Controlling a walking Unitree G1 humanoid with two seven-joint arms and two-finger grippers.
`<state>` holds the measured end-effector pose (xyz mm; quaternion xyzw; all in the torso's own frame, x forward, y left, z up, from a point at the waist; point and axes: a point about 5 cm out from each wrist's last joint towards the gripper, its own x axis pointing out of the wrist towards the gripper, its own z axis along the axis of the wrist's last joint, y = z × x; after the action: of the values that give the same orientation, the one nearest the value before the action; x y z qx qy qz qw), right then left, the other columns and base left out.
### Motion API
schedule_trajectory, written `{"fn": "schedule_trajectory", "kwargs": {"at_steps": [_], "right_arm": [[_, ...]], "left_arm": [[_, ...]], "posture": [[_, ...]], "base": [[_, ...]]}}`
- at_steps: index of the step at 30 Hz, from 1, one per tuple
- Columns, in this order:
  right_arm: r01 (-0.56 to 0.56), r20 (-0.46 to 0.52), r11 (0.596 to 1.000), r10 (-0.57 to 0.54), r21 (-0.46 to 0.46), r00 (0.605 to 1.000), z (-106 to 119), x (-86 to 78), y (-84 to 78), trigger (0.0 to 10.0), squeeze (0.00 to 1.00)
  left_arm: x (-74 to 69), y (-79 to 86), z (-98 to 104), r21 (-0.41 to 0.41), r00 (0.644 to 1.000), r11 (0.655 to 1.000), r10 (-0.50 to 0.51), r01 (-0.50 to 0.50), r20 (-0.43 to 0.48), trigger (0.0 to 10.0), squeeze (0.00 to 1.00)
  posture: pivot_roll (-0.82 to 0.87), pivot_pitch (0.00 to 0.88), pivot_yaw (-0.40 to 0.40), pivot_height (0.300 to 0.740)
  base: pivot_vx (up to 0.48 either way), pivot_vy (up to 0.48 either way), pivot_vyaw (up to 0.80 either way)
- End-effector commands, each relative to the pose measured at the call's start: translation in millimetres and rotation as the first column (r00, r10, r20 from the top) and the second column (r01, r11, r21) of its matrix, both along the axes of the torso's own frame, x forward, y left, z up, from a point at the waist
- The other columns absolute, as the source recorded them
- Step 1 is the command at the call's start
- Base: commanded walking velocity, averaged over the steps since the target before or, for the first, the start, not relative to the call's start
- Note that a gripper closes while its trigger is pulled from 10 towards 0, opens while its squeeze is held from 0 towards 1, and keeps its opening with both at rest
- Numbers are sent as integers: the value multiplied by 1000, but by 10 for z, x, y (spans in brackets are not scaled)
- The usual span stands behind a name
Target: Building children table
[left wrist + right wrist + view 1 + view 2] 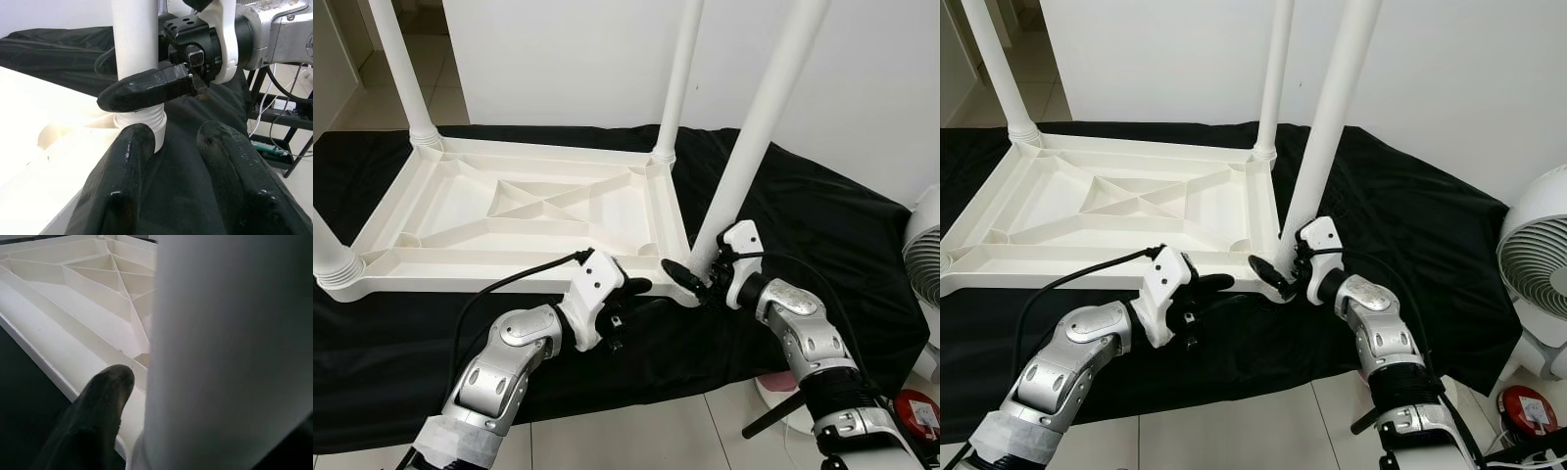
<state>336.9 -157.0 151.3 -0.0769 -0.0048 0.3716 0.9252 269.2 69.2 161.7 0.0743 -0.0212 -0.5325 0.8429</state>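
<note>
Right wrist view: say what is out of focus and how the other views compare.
Right wrist view: the white table leg sits too close, a featureless blur, and the tool's finger is soft. Left wrist view: sharper, with glare on its own fingers. Eye views: evenly lit and crisp, the tabletop clear.

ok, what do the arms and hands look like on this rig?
Both arms are silver metal segments with white plastic wrist housings. Each hand, left hand and right hand, has two long, rounded black fingers. A black cable loops along the left arm, another along the right. White tape wraps the left upper arm.
</note>
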Motion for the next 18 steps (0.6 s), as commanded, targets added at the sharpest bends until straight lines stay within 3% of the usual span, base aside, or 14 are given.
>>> {"fn": "schedule_trajectory", "kwargs": {"at_steps": [1,10,11,18], "right_arm": [[-33,-33,999,32,-12,999,-79,-16,39,0,0],[-36,-52,999,36,1,998,-141,2,2,0,0],[-29,-57,1000,29,2,998,-158,-1,-4,10000,0],[101,-56,994,-99,42,994,-143,18,7,10000,0]], "left_arm": [[0,-13,23,-10,1000,1000,18,-18,16,10000,0],[-1,-10,26,-10,1000,1000,18,-18,16,10000,0],[0,-13,26,-10,1000,1000,17,-17,16,10000,0],[-15,-19,12,-7,1000,1000,14,-14,12,10000,0]], "posture": [[56,15,-88,740],[47,27,-81,740],[46,28,-80,740],[41,37,-84,740]], "base": [[0,0,0],[0,0,0],[0,0,0],[0,0,0]]}}
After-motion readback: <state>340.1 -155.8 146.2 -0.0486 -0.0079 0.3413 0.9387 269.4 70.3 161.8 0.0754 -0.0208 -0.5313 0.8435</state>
